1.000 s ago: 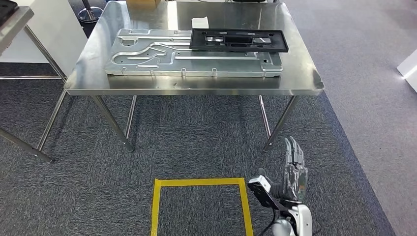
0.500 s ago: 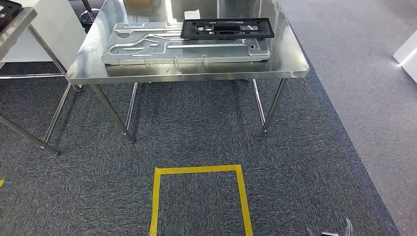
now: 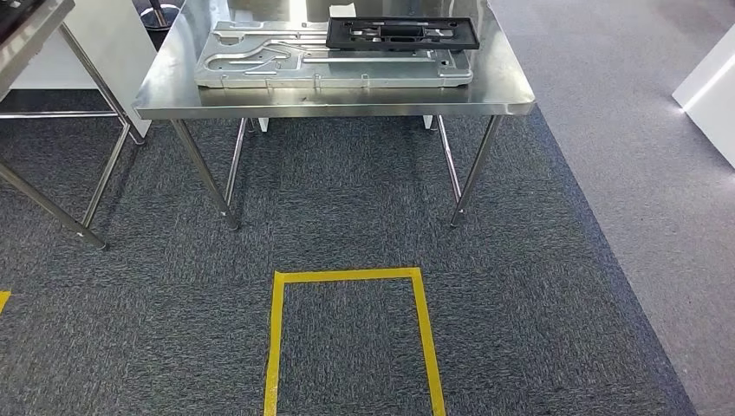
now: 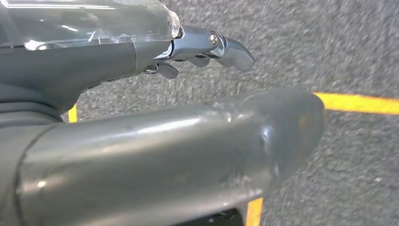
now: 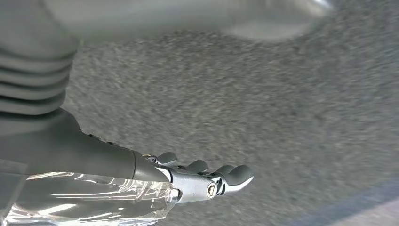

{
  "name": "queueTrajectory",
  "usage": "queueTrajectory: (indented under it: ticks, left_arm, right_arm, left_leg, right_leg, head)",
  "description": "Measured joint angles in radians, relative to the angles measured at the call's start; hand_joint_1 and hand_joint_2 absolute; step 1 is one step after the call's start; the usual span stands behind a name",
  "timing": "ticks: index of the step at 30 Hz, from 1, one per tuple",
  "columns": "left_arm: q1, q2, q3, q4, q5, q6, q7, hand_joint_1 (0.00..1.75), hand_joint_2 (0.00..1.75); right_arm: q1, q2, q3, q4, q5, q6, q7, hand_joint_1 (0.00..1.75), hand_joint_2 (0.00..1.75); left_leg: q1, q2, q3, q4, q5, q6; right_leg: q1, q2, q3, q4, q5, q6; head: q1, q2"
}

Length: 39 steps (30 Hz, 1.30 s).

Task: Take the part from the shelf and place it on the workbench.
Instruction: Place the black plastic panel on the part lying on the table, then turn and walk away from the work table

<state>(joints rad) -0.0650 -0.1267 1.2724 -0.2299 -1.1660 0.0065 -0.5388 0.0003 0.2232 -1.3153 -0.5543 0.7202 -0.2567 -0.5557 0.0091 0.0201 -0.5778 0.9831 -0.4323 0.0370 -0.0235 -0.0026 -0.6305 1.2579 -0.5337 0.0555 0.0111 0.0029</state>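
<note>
A black rectangular part (image 3: 401, 33) lies flat on a large silver machined plate (image 3: 260, 65), at the plate's far right. The plate rests on the steel workbench (image 3: 347, 100) at the top of the head view. My left hand (image 4: 117, 61) hangs over grey carpet with its fingers (image 4: 230, 47) stretched out and its thumb apart, holding nothing. Over the carpet too, my right hand (image 5: 141, 174) has its fingers (image 5: 235, 176) extended and is empty. Both hands are far from the bench.
A yellow tape square (image 3: 347, 276) marks the dark carpet in front of the bench. A second steel table (image 3: 35, 26) stands at the far left. A white object (image 3: 706, 87) sits on the lighter floor at the right.
The whole picture has shifted: the camera has moved, and the workbench sits higher and farther in the head view. My right hand has dropped out of that view.
</note>
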Motion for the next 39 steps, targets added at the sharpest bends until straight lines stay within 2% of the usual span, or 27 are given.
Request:
queueTrajectory:
  ticks: [1, 3, 4, 5, 7, 8, 11, 12, 13, 14, 15, 17, 18, 20, 22, 24, 26, 27, 28, 29, 30, 31, 33, 34, 35, 37, 39]
  left_arm:
    - [-0.001, 0.000, 0.001, 0.000, 0.000, 0.002, 0.000, 0.00, 0.00]
    - [-0.001, -0.001, 0.003, -0.001, 0.001, 0.008, 0.000, 0.00, 0.00]
    - [-0.001, -0.002, 0.005, -0.002, 0.002, 0.012, 0.000, 0.00, 0.00]
    - [-0.001, -0.002, 0.007, -0.002, 0.002, 0.016, 0.001, 0.00, 0.00]
    - [0.000, -0.002, 0.011, -0.002, 0.001, 0.021, 0.007, 0.00, 0.00]
    - [0.001, -0.001, 0.013, -0.002, 0.000, 0.022, 0.013, 0.00, 0.00]
    - [0.007, -0.001, 0.020, -0.002, -0.008, 0.031, 0.047, 0.00, 0.00]
    - [0.010, -0.001, 0.022, -0.002, -0.010, 0.033, 0.058, 0.00, 0.00]
    - [0.011, 0.000, 0.024, -0.002, -0.012, 0.035, 0.065, 0.00, 0.00]
    - [0.012, 0.000, 0.025, -0.002, -0.013, 0.036, 0.070, 0.00, 0.00]
    - [0.012, 0.001, 0.027, -0.002, -0.015, 0.037, 0.073, 0.00, 0.00]
    - [0.011, 0.003, 0.028, -0.002, -0.018, 0.038, 0.083, 0.00, 0.00]
    - [0.010, 0.004, 0.028, -0.002, -0.019, 0.039, 0.087, 0.00, 0.00]
    - [0.009, 0.005, 0.028, -0.002, -0.021, 0.041, 0.095, 0.00, 0.00]
    - [0.011, 0.004, 0.029, -0.002, -0.022, 0.042, 0.097, 0.00, 0.00]
    - [0.013, 0.004, 0.030, -0.002, -0.025, 0.042, 0.096, 0.00, 0.00]
    - [0.011, 0.004, 0.030, -0.002, -0.028, 0.042, 0.095, 0.00, 0.00]
    - [0.010, 0.004, 0.030, -0.002, -0.029, 0.042, 0.095, 0.00, 0.00]
    - [0.009, 0.005, 0.030, -0.002, -0.030, 0.042, 0.094, 0.00, 0.00]
    - [0.009, 0.005, 0.030, -0.002, -0.032, 0.042, 0.094, 0.00, 0.00]
    - [0.010, 0.005, 0.030, -0.002, -0.034, 0.042, 0.093, 0.00, 0.00]
    - [0.010, 0.005, 0.030, -0.002, -0.036, 0.041, 0.094, 0.00, 0.00]
    - [0.010, 0.005, 0.030, -0.002, -0.041, 0.042, 0.095, 0.00, 0.00]
    - [0.008, 0.005, 0.030, -0.002, -0.044, 0.042, 0.097, 0.00, 0.00]
    - [0.008, 0.005, 0.030, -0.002, -0.046, 0.042, 0.098, 0.00, 0.00]
    - [0.009, 0.005, 0.030, -0.002, -0.049, 0.044, 0.100, 0.00, 0.00]
    - [0.012, 0.008, 0.030, -0.002, -0.051, 0.046, 0.102, 0.00, 0.00]
  right_arm:
    - [-0.005, -0.004, -0.008, 0.016, 0.001, 0.003, 0.010, 0.00, 0.00]
    - [-0.018, -0.012, -0.025, 0.051, -0.001, 0.016, 0.053, 0.00, 0.00]
    - [-0.024, -0.015, -0.036, 0.072, 0.001, 0.020, 0.088, 0.00, 0.00]
    - [-0.028, -0.019, -0.045, 0.093, 0.006, 0.017, 0.132, 0.00, 0.00]
    - [-0.032, -0.023, -0.060, 0.134, 0.028, 0.000, 0.234, 0.00, 0.00]
    - [-0.032, -0.025, -0.064, 0.152, 0.041, -0.006, 0.281, 0.00, 0.00]
    - [-0.031, -0.027, -0.070, 0.198, 0.079, 0.003, 0.374, 0.00, 0.00]
    - [-0.030, -0.027, -0.071, 0.211, 0.089, 0.011, 0.391, 0.00, 0.00]
    - [-0.031, -0.027, -0.071, 0.221, 0.097, 0.017, 0.400, 0.00, 0.00]
    - [-0.031, -0.027, -0.071, 0.231, 0.102, 0.022, 0.406, 0.00, 0.00]
    - [-0.032, -0.027, -0.071, 0.238, 0.107, 0.025, 0.410, 0.00, 0.00]
    - [-0.032, -0.027, -0.069, 0.250, 0.120, 0.040, 0.415, 0.00, 0.00]
    - [-0.031, -0.027, -0.067, 0.255, 0.130, 0.050, 0.417, 0.00, 0.00]
    - [-0.031, -0.029, -0.059, 0.261, 0.153, 0.072, 0.420, 0.00, 0.00]
    - [-0.034, -0.030, -0.049, 0.266, 0.176, 0.087, 0.425, 0.00, 0.00]
    - [-0.035, -0.031, -0.037, 0.270, 0.194, 0.095, 0.429, 0.00, 0.00]
    - [-0.032, -0.033, -0.027, 0.275, 0.211, 0.100, 0.435, 0.00, 0.00]
    - [-0.030, -0.033, -0.021, 0.277, 0.222, 0.102, 0.440, 0.00, 0.00]
    - [-0.028, -0.034, -0.014, 0.279, 0.235, 0.103, 0.446, 0.00, 0.00]
    - [-0.026, -0.034, -0.006, 0.282, 0.247, 0.105, 0.451, 0.00, 0.00]
    - [-0.024, -0.034, 0.001, 0.284, 0.257, 0.108, 0.456, 0.00, 0.00]
    - [-0.023, -0.034, 0.009, 0.285, 0.266, 0.112, 0.459, 0.00, 0.00]
    - [-0.020, -0.035, 0.020, 0.288, 0.277, 0.123, 0.466, 0.00, 0.00]
    - [-0.019, -0.036, 0.025, 0.290, 0.281, 0.130, 0.470, 0.00, 0.00]
    - [-0.019, -0.037, 0.030, 0.292, 0.285, 0.136, 0.474, 0.00, 0.00]
    - [-0.021, -0.037, 0.038, 0.295, 0.291, 0.149, 0.480, 0.00, 0.00]
    - [-0.021, -0.036, 0.045, 0.298, 0.295, 0.157, 0.483, 0.00, 0.00]
  left_leg:
    - [0.000, 0.000, -0.016, 0.006, 0.008, -0.005]
    - [-0.001, -0.001, -0.037, 0.021, 0.019, -0.017]
    - [-0.002, -0.002, -0.043, 0.026, 0.027, -0.025]
    - [-0.002, -0.003, -0.047, 0.027, 0.035, -0.033]
    - [0.002, -0.007, -0.057, 0.034, 0.038, -0.046]
    - [0.004, -0.009, -0.067, 0.054, 0.017, -0.051]
    - [0.007, -0.011, -0.123, 0.224, -0.108, -0.062]
    - [0.007, -0.011, -0.136, 0.281, -0.133, -0.064]
    - [0.007, -0.011, -0.134, 0.307, -0.136, -0.064]
    - [0.007, -0.010, -0.114, 0.296, -0.123, -0.062]
    - [0.005, -0.007, -0.074, 0.247, -0.100, -0.057]
    - [-0.002, 0.022, 0.021, 0.108, -0.067, -0.043]
    - [-0.007, 0.039, 0.051, 0.058, -0.061, -0.034]
    - [-0.016, 0.055, 0.066, 0.020, -0.065, -0.022]
    - [-0.014, 0.038, 0.059, 0.011, -0.059, -0.012]
    - [-0.007, 0.018, 0.059, -0.001, -0.047, -0.001]
    - [-0.004, -0.002, 0.054, -0.007, -0.037, 0.009]
    - [-0.004, -0.012, 0.049, -0.007, -0.034, 0.012]
    - [-0.005, -0.024, 0.045, -0.006, -0.032, 0.012]
    - [-0.005, -0.036, 0.043, -0.005, -0.031, 0.011]
    - [-0.005, -0.049, 0.042, -0.003, -0.030, 0.010]
    - [-0.005, -0.062, 0.042, 0.000, -0.030, 0.009]
    - [-0.006, -0.086, 0.037, 0.008, -0.031, 0.002]
    - [-0.007, -0.096, 0.032, 0.014, -0.031, -0.003]
    - [-0.008, -0.106, 0.025, 0.018, -0.030, -0.010]
    - [-0.006, -0.126, 0.015, 0.021, -0.026, -0.024]
    - [-0.007, -0.110, 0.001, 0.045, -0.044, -0.034]
  right_leg:
    - [-0.002, 0.000, 0.060, -0.066, 0.012, -0.001]
    - [-0.001, 0.000, 0.182, -0.228, -0.014, -0.011]
    - [0.003, 0.000, 0.218, -0.281, -0.033, -0.020]
    - [0.006, -0.001, 0.231, -0.309, -0.041, -0.029]
    - [0.006, -0.009, 0.221, -0.312, -0.030, -0.050]
    - [0.005, -0.015, 0.214, -0.314, -0.022, -0.059]
    - [0.009, -0.034, 0.189, -0.312, -0.002, -0.077]
    - [0.012, -0.041, 0.180, -0.309, 0.002, -0.079]
    - [0.015, -0.047, 0.171, -0.304, 0.005, -0.079]
    - [0.018, -0.053, 0.164, -0.299, 0.007, -0.079]
    - [0.019, -0.060, 0.159, -0.294, 0.007, -0.079]
    - [0.024, -0.077, 0.154, -0.285, 0.006, -0.075]
    - [0.026, -0.085, 0.154, -0.283, 0.005, -0.072]
    - [0.030, -0.104, 0.154, -0.280, 0.005, -0.063]
    - [0.031, -0.120, 0.156, -0.281, 0.004, -0.053]
    - [0.031, -0.091, 0.144, -0.254, -0.022, -0.041]
    - [0.025, -0.032, 0.092, -0.148, -0.085, -0.034]
    - [0.021, -0.014, 0.057, -0.078, -0.117, -0.032]
    - [0.019, -0.007, 0.028, -0.022, -0.134, -0.031]
    - [0.017, -0.003, 0.014, 0.004, -0.131, -0.030]
    - [0.015, -0.001, 0.017, -0.007, -0.109, -0.030]
    - [0.014, 0.005, 0.036, -0.053, -0.071, -0.032]
    - [0.010, 0.047, 0.091, -0.182, 0.001, -0.039]
    - [0.010, 0.065, 0.109, -0.229, 0.017, -0.043]
    - [0.010, 0.078, 0.116, -0.253, 0.021, -0.046]
    - [0.010, 0.064, 0.117, -0.264, 0.020, -0.054]
    - [0.006, 0.040, 0.120, -0.273, 0.025, -0.066]
  head:
    - [0.000, 0.000]
    - [0.000, 0.000]
    - [0.000, 0.000]
    - [0.000, 0.000]
    - [0.000, 0.000]
    - [-0.002, 0.000]
    - [-0.009, 0.000]
    - [-0.009, 0.000]
    - [-0.009, 0.000]
    - [-0.009, 0.000]
    - [-0.010, 0.000]
    - [-0.010, 0.000]
    - [-0.010, 0.000]
    - [-0.009, 0.000]
    - [-0.008, 0.000]
    - [-0.004, 0.000]
    - [0.002, 0.000]
    - [0.002, 0.000]
    - [0.003, 0.000]
    - [0.003, 0.000]
    - [0.003, 0.000]
    - [0.003, 0.000]
    - [0.003, 0.000]
    - [0.002, 0.000]
    - [0.002, 0.000]
    - [0.002, 0.000]
    - [-0.001, 0.000]
